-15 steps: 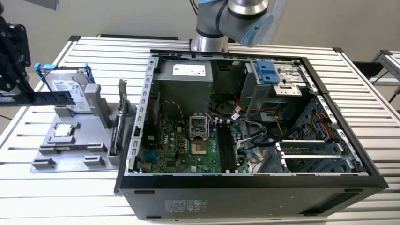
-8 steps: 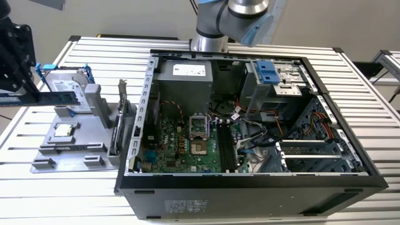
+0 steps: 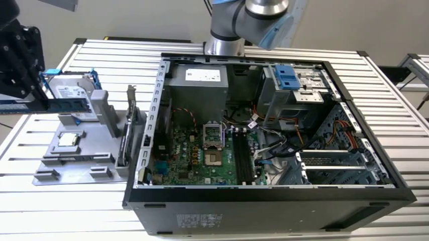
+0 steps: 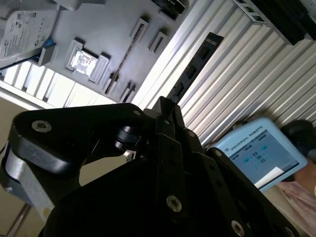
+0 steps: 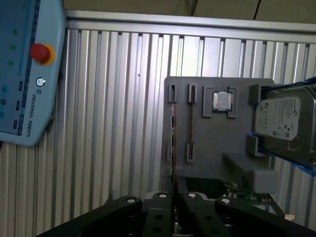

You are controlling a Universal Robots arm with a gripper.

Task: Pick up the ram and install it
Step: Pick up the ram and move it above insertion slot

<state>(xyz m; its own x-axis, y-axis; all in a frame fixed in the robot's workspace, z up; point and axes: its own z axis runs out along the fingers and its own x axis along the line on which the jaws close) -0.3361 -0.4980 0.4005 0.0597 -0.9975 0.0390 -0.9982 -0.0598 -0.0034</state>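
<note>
Two rams [image 3: 70, 105], one hard drive [image 3: 67, 91], one case [image 3: 268, 207]

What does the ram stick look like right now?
The ram is a long, thin, dark stick with a row of black chips. The middle sits pinched in the gripper; the ends poke straight out over the ribbed metal table. In the exterior view it is level, in front of the hard drive.

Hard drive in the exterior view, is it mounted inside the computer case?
No, the hard drive sits in its blue frame on the gray holder, outside the computer case on the exterior view's left.
</note>
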